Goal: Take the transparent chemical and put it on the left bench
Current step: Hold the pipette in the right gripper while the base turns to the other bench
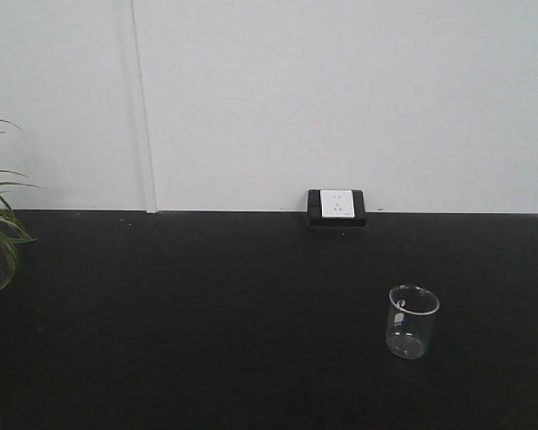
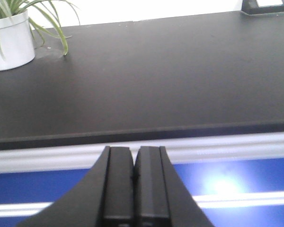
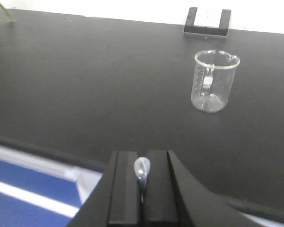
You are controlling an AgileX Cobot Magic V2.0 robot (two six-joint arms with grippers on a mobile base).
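Sticking up, pinched in right hand: transparent chemical, bulb showing.

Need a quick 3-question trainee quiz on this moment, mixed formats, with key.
1. True or false: the right gripper is shut on the transparent chemical, whose bulb shows between the fingers.
2. Multiple choice: the beaker is A) lying on its side, B) standing upright on the black worktop, C) upside down.
3. Fill in: the left gripper is shut and holds ____.

Key: 1 true; 2 B; 3 nothing.
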